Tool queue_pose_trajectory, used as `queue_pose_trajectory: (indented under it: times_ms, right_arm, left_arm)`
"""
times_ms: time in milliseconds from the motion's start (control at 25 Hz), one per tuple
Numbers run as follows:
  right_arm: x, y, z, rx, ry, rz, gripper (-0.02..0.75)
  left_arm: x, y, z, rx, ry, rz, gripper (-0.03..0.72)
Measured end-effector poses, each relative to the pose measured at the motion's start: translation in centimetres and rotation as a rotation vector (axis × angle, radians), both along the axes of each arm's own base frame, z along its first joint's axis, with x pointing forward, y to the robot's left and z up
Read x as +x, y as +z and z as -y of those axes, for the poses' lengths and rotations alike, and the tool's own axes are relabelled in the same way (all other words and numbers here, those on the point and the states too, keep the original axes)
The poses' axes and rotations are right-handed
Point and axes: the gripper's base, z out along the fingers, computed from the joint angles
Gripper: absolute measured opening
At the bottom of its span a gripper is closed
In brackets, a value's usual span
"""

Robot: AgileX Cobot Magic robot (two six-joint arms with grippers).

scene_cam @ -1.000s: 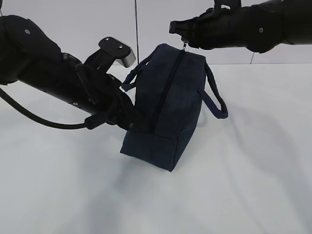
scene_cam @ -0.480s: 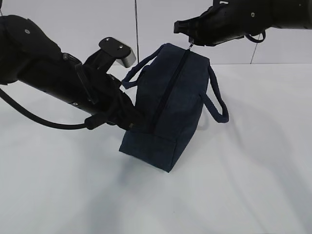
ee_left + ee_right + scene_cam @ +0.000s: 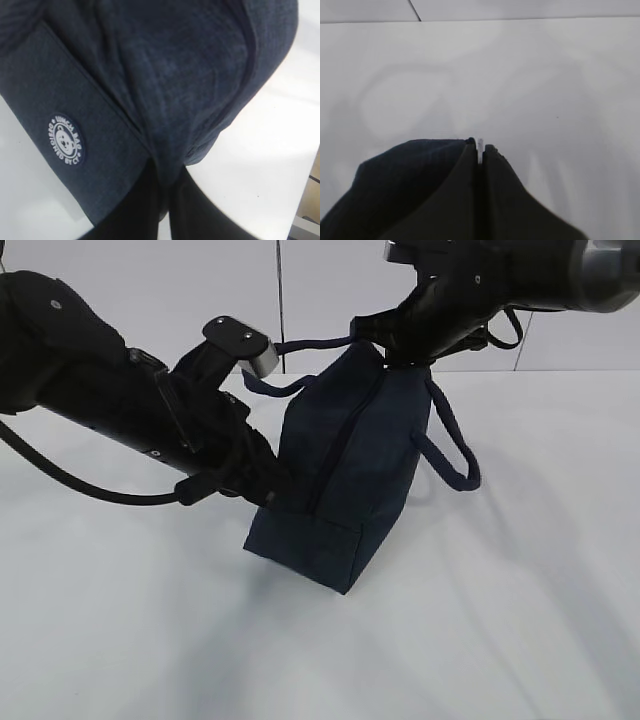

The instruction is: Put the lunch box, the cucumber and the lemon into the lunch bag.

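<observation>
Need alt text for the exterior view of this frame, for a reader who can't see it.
A boxy dark navy fabric lunch bag stands tilted on a white table, held between two black robot arms. The left pincer is shut on the fabric at its lower end; the right pincer is shut at the bag's top end, by the zipper.

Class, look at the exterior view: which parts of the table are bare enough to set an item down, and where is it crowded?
Bare table spans the whole near strip in front of the lunch bag, and the stretch to its right, beyond the hanging handle. It is crowded at the bag's left, where the left gripper pinches its fabric, and above its top, where the right gripper sits.
</observation>
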Motion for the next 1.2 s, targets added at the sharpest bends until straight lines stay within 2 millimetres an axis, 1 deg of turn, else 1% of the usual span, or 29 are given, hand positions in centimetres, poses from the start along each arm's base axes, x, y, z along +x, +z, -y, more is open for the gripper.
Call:
queue_pose_trajectory:
  times_ms: [120,400,480,560,680,720,760,880,1000,1120,1200]
  right_arm:
    - [0.1,0.2,-0.1,0.011,-0.008,-0.013,0.000]
    - [0.2,2.5,-0.1,0.009,-0.015,-0.028,0.000]
    - [0.2,3.0,-0.2,0.011,-0.012,-0.033,0.000]
    - [0.1,3.4,-0.3,0.020,-0.006,-0.050,0.000]
    - [0.0,3.7,-0.4,0.030,0.002,-0.070,0.000]
    - [0.0,3.7,-0.4,0.028,0.007,-0.077,0.000]
    - [-0.1,3.7,-0.4,0.022,0.014,-0.081,0.000]
    - [-0.1,3.7,-0.4,-0.002,0.038,-0.081,0.000]
    - [-0.1,3.6,-0.4,-0.031,0.069,-0.075,0.000]
    - [-0.1,3.6,-0.4,-0.052,0.092,-0.069,0.000]
    - [-0.1,3.6,-0.4,-0.059,0.099,-0.068,0.000]
  left_arm:
    - [0.0,0.0,0.0,0.000,0.000,0.000,-0.003]
    - [-0.2,0.1,0.2,-0.031,0.006,-0.036,0.005]
    - [-0.2,0.1,0.3,-0.044,0.013,-0.049,0.045]
    - [-0.4,0.3,0.3,-0.057,0.019,-0.069,0.142]
    - [-0.6,1.3,0.1,-0.082,0.039,-0.063,0.314]
    - [-0.6,1.8,-0.2,-0.091,0.045,-0.059,0.350]
    - [-0.6,2.3,-0.5,-0.101,0.054,-0.055,0.368]
    - [-0.3,3.4,-1.7,-0.139,0.101,-0.082,0.393]
    - [0.2,4.7,-2.9,-0.187,0.132,-0.164,0.398]
    - [1.1,6.9,-3.7,-0.230,0.140,-0.221,0.398]
    - [1.6,8.8,-3.8,-0.248,0.143,-0.228,0.398]
